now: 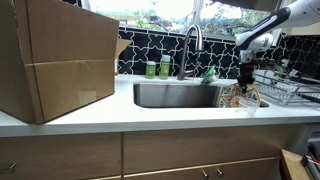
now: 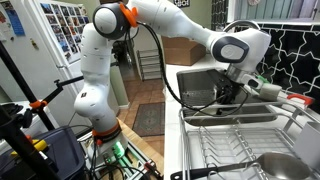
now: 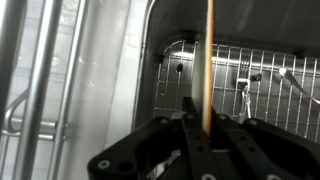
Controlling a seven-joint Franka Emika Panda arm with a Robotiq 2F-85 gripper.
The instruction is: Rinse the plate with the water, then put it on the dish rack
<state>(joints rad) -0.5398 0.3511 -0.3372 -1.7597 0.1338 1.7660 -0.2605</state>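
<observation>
One plate (image 3: 208,70) on edge, upright, pinched between jaws, above sink (image 3: 110,90)

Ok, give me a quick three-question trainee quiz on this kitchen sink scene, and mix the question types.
1. True or false: the gripper is shut on the round multicolour patterned ceramic plate.
2. Multiple choice: what stands on the counter at the far end from the silvery metal wire dish rack? A) a large brown cardboard box B) a red kettle C) a microwave
3. Short answer: in the wrist view, is the plate seen face-on or edge-on?
Key: 1 true; 2 A; 3 edge-on.
</observation>
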